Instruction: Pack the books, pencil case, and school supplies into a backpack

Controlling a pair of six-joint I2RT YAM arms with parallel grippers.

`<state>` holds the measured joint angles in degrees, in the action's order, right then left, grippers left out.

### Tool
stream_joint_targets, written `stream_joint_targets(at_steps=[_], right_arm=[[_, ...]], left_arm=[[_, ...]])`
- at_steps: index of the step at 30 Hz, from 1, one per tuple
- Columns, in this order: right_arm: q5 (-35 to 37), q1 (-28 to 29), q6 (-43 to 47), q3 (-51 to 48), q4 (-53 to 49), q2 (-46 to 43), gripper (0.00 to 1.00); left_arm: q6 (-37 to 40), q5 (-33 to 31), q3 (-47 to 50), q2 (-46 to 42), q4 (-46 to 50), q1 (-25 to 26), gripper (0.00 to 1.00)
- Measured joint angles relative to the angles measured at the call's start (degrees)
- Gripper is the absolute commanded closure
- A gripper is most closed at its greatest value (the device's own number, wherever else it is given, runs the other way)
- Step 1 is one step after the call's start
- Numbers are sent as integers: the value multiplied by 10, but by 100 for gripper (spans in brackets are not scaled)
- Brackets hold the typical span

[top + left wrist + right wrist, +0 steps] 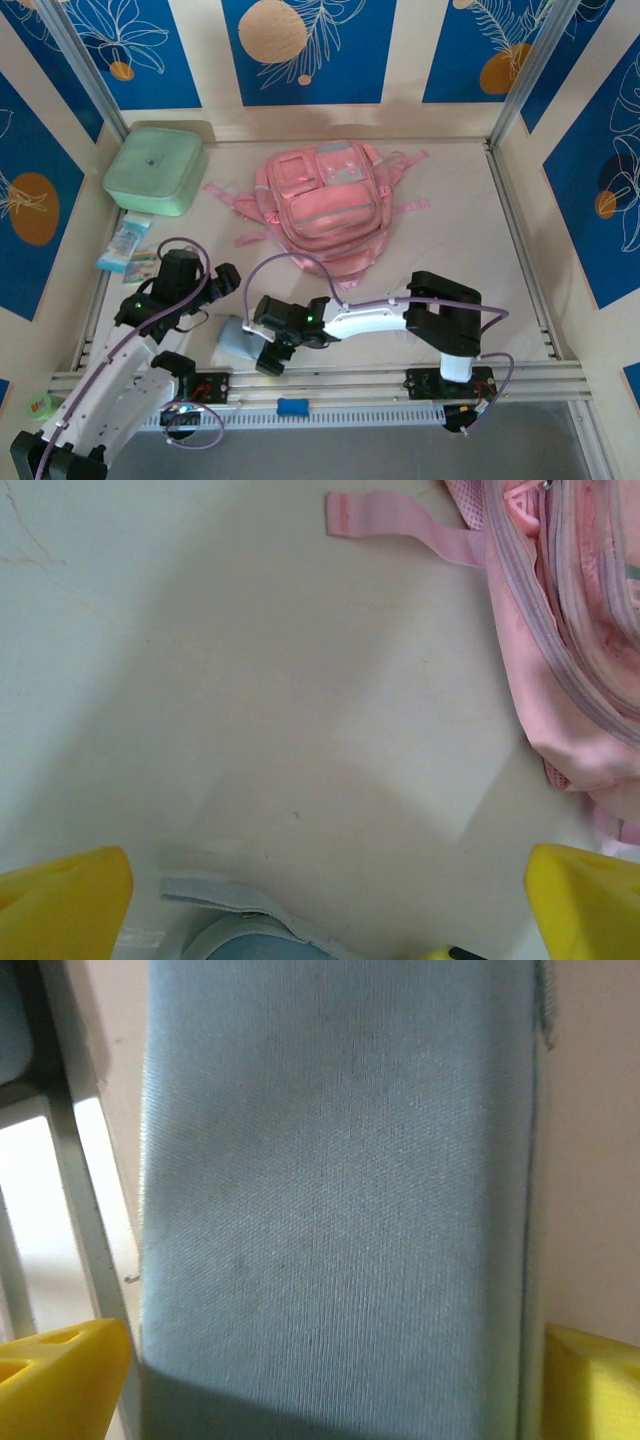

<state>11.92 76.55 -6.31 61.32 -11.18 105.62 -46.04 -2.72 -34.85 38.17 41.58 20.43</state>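
Observation:
The pink backpack (pixel 325 205) lies flat mid-table, and its side and a strap (pixel 400 525) show in the left wrist view. The light blue-grey pencil case (pixel 236 338) lies near the front edge. My right gripper (pixel 268 350) is low over it, open, its yellow fingers (pixel 60 1380) flanking the pouch (pixel 340 1210) on both sides. My left gripper (pixel 222 283) hovers just behind the case, open with bare table between its fingers (pixel 65 905); the case's end (pixel 240 935) peeks in below. Books and school supplies are out of view.
A mint-green lidded box (pixel 155 170) stands at the back left, with pale blue flat packets (pixel 125 245) in front of it. Metal rails (pixel 400 385) run along the near edge, with a small blue item (pixel 292 406) on them. Panelled walls enclose the table.

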Motion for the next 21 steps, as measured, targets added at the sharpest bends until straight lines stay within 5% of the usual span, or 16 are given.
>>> stream_joint_targets(at_steps=[8,21], right_arm=[[42,2,9,16,-9,19,5],[57,-9,3,16,-12,19,26]], left_arm=[[-2,-6,0,-5,0,0,1],[-5,-5,1,-2,-4,0,1]])
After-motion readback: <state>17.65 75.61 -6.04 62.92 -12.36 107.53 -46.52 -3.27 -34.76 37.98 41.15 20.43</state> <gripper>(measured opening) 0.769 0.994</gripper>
